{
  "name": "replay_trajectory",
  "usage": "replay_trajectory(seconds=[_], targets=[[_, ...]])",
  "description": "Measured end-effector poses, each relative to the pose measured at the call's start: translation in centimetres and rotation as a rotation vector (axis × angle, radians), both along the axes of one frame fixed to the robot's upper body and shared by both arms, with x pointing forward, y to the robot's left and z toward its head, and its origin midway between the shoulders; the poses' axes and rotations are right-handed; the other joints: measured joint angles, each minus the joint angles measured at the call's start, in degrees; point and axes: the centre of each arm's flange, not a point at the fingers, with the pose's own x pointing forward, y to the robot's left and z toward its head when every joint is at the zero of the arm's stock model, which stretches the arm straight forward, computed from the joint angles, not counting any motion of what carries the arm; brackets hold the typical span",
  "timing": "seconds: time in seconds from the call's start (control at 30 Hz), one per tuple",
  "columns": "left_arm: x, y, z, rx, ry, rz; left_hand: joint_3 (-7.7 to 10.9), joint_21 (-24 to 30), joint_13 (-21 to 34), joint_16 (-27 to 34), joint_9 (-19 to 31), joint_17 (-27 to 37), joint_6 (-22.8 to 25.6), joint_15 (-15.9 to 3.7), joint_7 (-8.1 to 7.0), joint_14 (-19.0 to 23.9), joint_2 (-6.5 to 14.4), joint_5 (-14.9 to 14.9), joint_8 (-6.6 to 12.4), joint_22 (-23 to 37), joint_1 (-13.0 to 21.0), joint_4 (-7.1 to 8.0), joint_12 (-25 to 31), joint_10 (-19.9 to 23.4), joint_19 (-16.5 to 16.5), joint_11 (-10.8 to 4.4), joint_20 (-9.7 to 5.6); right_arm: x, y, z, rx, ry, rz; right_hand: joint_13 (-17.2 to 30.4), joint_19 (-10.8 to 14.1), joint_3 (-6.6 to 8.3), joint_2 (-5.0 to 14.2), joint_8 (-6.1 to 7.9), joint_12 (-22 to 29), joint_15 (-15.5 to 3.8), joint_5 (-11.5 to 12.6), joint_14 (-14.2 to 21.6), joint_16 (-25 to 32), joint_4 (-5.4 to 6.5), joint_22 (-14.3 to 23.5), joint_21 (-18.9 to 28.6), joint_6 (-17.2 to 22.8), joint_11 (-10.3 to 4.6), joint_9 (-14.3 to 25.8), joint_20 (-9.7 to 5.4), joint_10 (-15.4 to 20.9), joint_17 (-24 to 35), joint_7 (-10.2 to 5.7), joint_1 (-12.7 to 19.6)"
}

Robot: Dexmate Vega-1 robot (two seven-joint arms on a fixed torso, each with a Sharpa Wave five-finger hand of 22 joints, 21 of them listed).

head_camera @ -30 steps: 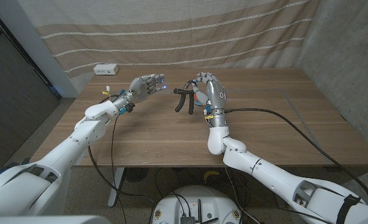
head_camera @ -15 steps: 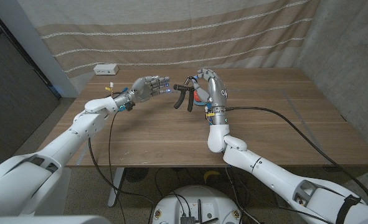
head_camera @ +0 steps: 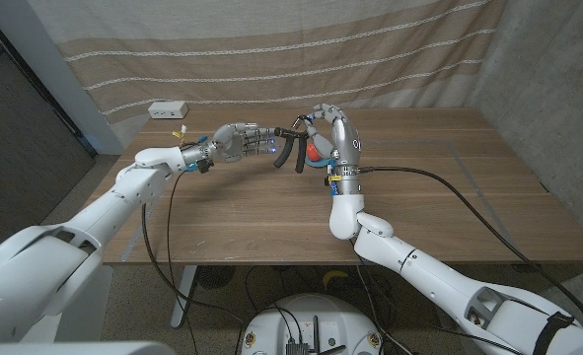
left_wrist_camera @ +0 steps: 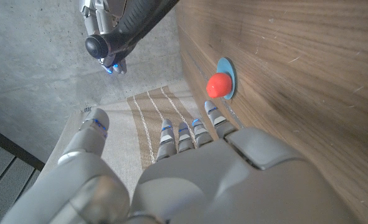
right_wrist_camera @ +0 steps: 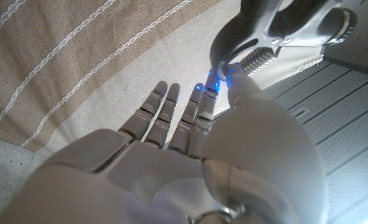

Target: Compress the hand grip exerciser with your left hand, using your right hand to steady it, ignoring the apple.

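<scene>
Exerciser: the black hand grip exerciser (head_camera: 291, 150) hangs above the counter (head_camera: 439, 187), gripped at its spring end by the right robot hand (head_camera: 332, 136).
Left robot hand (head_camera: 240, 140): fingers apart, empty, fingertips just beside the handles.
Apple (head_camera: 317, 150): behind the exerciser.

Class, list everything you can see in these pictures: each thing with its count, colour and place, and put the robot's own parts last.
Hand grip exerciser: one, black, held up above the table's middle.
Apple: one, red, on a blue disc, behind the exerciser.
Box: one, white, far left table corner.
Table: one, brown wood.
Curtain: one, beige with white stripes, behind the table.
Left hand: one, grey, fingers spread, reaching to the exerciser.
Right hand: one, grey, holds the exerciser.
</scene>
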Motion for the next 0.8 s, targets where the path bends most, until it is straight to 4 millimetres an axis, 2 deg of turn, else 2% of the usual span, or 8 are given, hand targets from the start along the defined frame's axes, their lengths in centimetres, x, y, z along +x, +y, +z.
replay_trajectory(seconds=[0.1,0.13,0.53,0.8], targets=[[0.2,0.0,0.5,0.006,-0.003,0.004,-0.32,-0.14,0.23,0.00,0.00,0.00,0.00,0.10,0.00,-0.71,-0.52,0.15,0.00,0.00,0.25,0.01,-0.22,-0.50,0.00,-0.12,0.00,-0.1,0.1,0.1,0.004,0.000,0.016,0.29,0.00,0.00,0.00,0.43,0.00,0.00,-0.02,0.00,0.00,0.00,0.00,0.00,0.00,0.00,0.00,0.00,0.00,0.00,0.00,-0.01],[0.0,-0.3,0.1,0.042,0.012,-0.025,-0.38,-0.39,0.24,0.00,0.00,0.00,0.00,0.18,0.00,-0.79,-0.70,0.15,0.00,0.00,0.43,0.07,-0.21,-0.50,0.00,-0.12,0.00,-0.2,0.0,0.2,0.011,-0.001,0.020,0.30,0.00,0.00,0.01,0.43,0.00,0.00,-0.02,0.00,0.00,0.00,0.00,0.00,0.00,0.00,0.00,0.00,0.00,0.00,0.00,-0.01],[0.1,-0.9,0.7,0.126,0.036,-0.076,-1.13,-0.89,0.24,0.00,-0.01,0.00,-0.29,0.91,-0.23,-1.53,-2.58,0.37,0.00,0.00,1.64,0.15,-0.21,-1.51,-0.31,0.45,0.31,-0.7,0.2,0.6,0.029,-0.003,0.074,0.30,0.00,-0.17,0.17,0.43,0.00,0.00,-0.03,0.00,-0.46,-0.17,0.00,0.00,0.00,0.00,0.00,0.00,0.00,-0.01,0.00,-0.17],[-0.1,-1.5,0.7,0.190,0.052,-0.133,-2.53,-1.66,0.23,0.00,-0.01,-0.01,-3.26,1.45,-0.57,-2.47,-4.51,1.26,-0.91,0.00,2.89,0.32,-0.21,-2.91,-0.31,1.05,0.31,-1.1,0.4,0.9,0.042,-0.004,0.113,0.53,0.01,-0.17,0.23,0.42,0.00,0.00,-0.21,0.00,-0.46,-0.17,0.00,0.00,0.00,0.00,0.00,0.00,0.00,-0.01,0.00,-0.23]])
